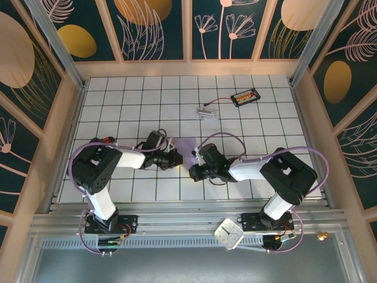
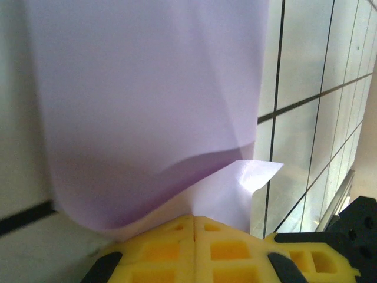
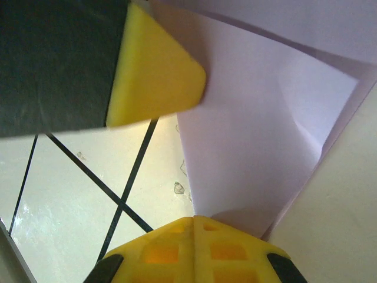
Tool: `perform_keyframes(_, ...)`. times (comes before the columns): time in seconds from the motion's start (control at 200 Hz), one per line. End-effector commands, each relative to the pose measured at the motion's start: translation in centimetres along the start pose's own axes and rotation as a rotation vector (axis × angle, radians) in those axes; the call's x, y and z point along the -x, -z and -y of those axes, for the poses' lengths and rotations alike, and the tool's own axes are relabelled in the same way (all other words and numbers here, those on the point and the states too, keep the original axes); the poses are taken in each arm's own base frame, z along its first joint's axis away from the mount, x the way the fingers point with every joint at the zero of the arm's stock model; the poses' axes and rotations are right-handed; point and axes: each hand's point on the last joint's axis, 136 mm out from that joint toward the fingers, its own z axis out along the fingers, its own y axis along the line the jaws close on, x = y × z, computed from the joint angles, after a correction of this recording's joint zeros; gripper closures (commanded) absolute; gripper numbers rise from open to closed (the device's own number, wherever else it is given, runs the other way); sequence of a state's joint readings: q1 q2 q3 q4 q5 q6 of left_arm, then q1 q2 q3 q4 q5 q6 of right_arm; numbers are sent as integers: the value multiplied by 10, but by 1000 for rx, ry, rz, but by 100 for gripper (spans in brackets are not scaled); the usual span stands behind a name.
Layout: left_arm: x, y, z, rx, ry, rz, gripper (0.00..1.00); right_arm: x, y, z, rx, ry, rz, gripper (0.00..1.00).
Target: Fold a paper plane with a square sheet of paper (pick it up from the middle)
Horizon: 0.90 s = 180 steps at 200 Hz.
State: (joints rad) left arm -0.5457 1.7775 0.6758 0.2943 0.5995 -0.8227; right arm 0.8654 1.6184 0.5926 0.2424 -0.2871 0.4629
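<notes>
Seemingly mid-fold; left gripper [image 2: 194,223] and right gripper [image 3: 194,221] both pinch tight on the paper [image 1: 187,147]; next likely needs edges aligned, then creased

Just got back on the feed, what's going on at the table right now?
Both arms meet at mid-table around the square sheet of paper. The left gripper is shut on one part of the lavender sheet and the right gripper is shut on another, so the sheet is held between them. The paper is bent and shows folds, but it is no pointed dart yet. The small clear piece with a wire lies apart, farther back on the tiles.
</notes>
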Motion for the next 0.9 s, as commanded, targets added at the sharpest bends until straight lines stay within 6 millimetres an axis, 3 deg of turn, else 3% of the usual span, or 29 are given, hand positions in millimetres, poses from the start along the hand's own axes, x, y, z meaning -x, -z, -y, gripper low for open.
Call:
perform_keyframes(0.0,24,7,-58,182,46,106,100,-56,0,46,-164,-78,-167,100)
perform_keyframes(0.35,53,23,-83,192,92,172,100,-58,1,48,-172,-80,-169,100)
perform_keyframes(0.44,60,30,-81,174,93,192,100,-58,1,48,-174,-80,-170,100)
perform_keyframes(0.681,64,57,-34,46,60,261,100,-55,-1,48,-172,-82,-167,100)
perform_keyframes(0.776,53,62,-16,9,43,268,99,-55,0,48,-174,-83,-168,100)
perform_keyframes(0.896,33,53,7,-37,9,230,98,-55,0,49,-180,-81,-169,100)
